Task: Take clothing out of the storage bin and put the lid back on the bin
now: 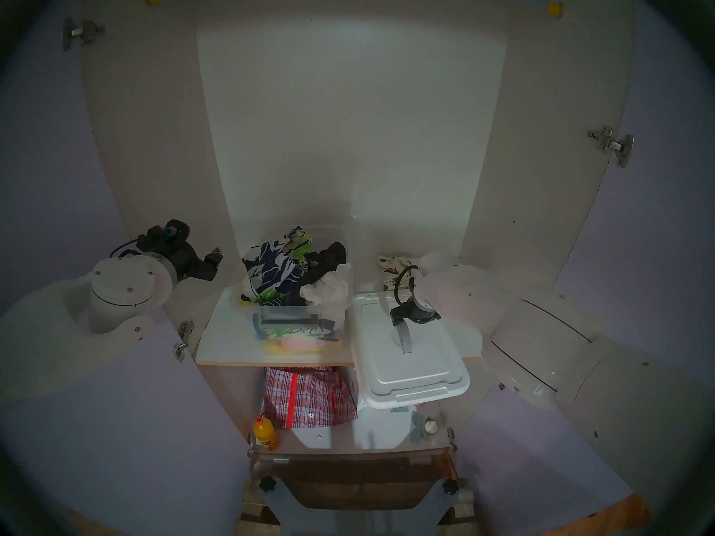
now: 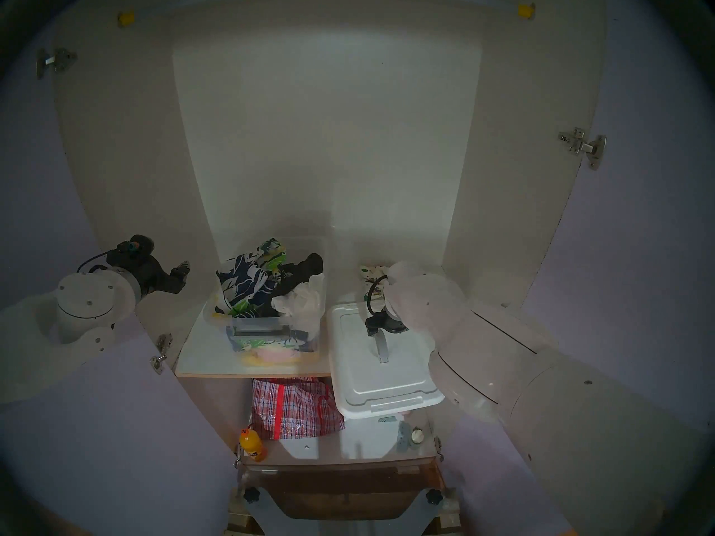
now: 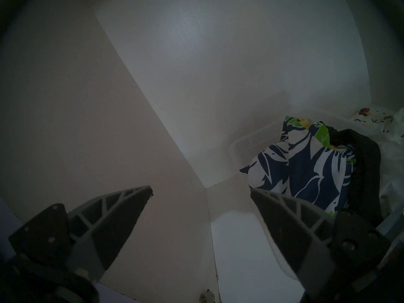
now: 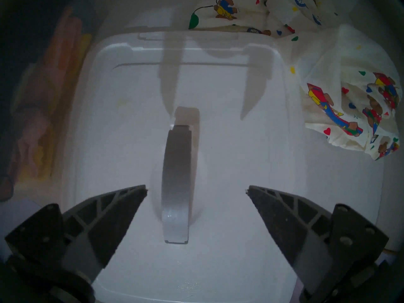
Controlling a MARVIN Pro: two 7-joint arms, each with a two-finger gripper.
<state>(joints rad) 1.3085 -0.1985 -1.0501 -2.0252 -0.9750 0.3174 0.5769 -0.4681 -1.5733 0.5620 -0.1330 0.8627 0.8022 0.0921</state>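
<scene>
Right claw: the right gripper (image 4: 196, 190) is hanging spread wide and empty over the lid (image 4: 229, 156), one finger on each side of the grey strap handle (image 4: 176, 182), not touching it; this straddle looks meant for pinching the strap to lift the lid.
Left claw: the left gripper (image 3: 201, 192) is resting spread and empty near the cupboard's left wall, well apart from the bin (image 1: 298, 320), seemingly parked to leave the shelf free.
Lid: it is lying flat on the shelf (image 1: 220, 338) just to the right of the bin, its front end sticking out past the shelf edge, handle up so it is reachable from above.
Garment: the cream clothing with cartoon figures (image 4: 354, 108) is lying crumpled on the shelf behind and beside the lid's far corner, outside the bin, so the removal step looks done.
Bin: it is sitting open, with the leaf-print cloth (image 1: 271, 272), a dark cloth (image 1: 327, 262) and a white cloth (image 1: 329, 287) heaped above its rim.
Concern: that heap is probably going to resist the lid seating flat.
Below: a plaid bag (image 1: 305, 394) and an orange bottle (image 1: 265, 432) are sitting on the lower shelf, out of the way.
</scene>
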